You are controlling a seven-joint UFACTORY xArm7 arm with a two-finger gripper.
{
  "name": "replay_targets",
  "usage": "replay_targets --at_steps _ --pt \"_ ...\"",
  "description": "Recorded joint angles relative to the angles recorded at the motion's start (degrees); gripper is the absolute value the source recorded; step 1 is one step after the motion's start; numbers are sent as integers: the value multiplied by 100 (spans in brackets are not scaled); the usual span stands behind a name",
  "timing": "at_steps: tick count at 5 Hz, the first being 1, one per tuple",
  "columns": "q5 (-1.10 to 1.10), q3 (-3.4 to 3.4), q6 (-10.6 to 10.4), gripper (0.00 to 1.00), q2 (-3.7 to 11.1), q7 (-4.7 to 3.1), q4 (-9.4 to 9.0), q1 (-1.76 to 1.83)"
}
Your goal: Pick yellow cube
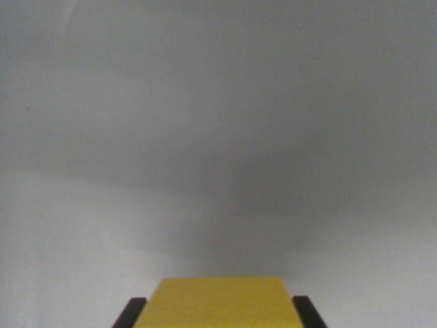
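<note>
Grey surface, plain and softly shadowed, fills nearly the whole wrist view, with open room on every side and a darker band of shade above the bottom centre. Yellow cube sits at the bottom edge, its flat matte top face showing, cut off by the frame. Gripper grasps it, one black finger touching each side

The wrist view was dim and soft, the grey surface blurred and featureless, with a broad faint shadow darkening its centre and upper part.
</note>
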Motion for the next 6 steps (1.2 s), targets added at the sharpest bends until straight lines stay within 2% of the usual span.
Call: replay_targets --at_steps 1,2,3,4,5,6 --pt "19 7 197 100 -70 -11 128 -6" --pt "19 7 197 100 -70 -11 128 -6" --pt "39 15 402 100 -144 -22 261 -11" --pt "39 15 402 100 -144 -22 261 -11" --pt "61 24 634 100 -227 -34 411 -18" --pt "61 24 634 100 -227 -34 411 -18"
